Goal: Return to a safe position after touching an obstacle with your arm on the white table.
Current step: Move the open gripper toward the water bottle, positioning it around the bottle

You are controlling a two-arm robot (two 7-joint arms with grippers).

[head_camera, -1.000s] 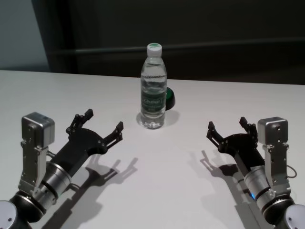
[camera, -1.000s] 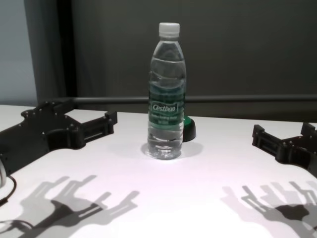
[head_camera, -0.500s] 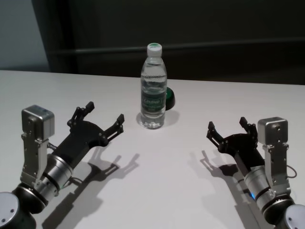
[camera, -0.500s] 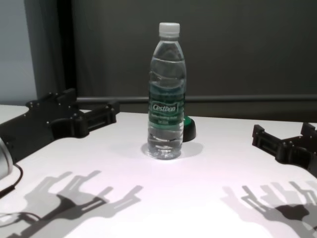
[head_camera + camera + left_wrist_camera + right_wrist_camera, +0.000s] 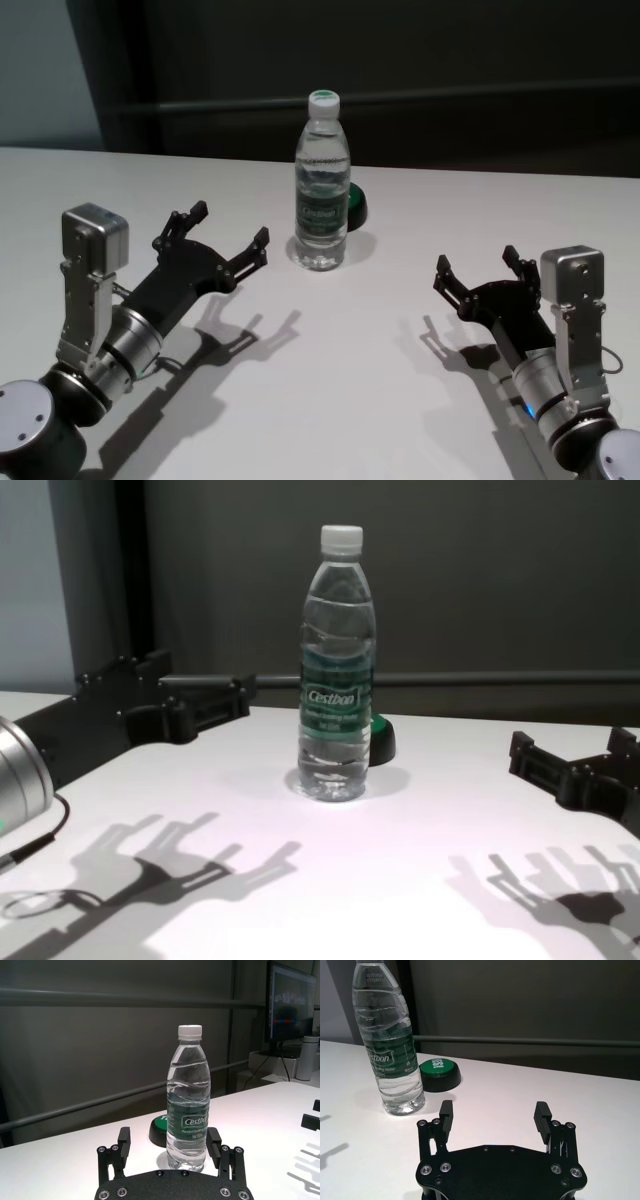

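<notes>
The obstacle, a clear water bottle [image 5: 322, 185] with a white cap and green label, stands upright at the middle back of the white table [image 5: 340, 380]. It also shows in the chest view [image 5: 338, 665], left wrist view [image 5: 188, 1100] and right wrist view [image 5: 387, 1040]. My left gripper [image 5: 230, 232] is open and empty, raised above the table just left of the bottle, pointing at it without touching; the bottle sits centred beyond its fingers [image 5: 123, 1141]. My right gripper [image 5: 480, 268] is open and empty, low at the right, well apart from the bottle.
A small dark rounded object with a green top [image 5: 356, 205] sits right behind the bottle, also in the right wrist view [image 5: 439, 1074]. A dark rail and wall run behind the table's far edge. A monitor and a white flask [image 5: 305, 1057] stand off to the side.
My left arm has lifted and moved forward toward the bottle, its gripper still open. The bottle and the right arm have not moved.
</notes>
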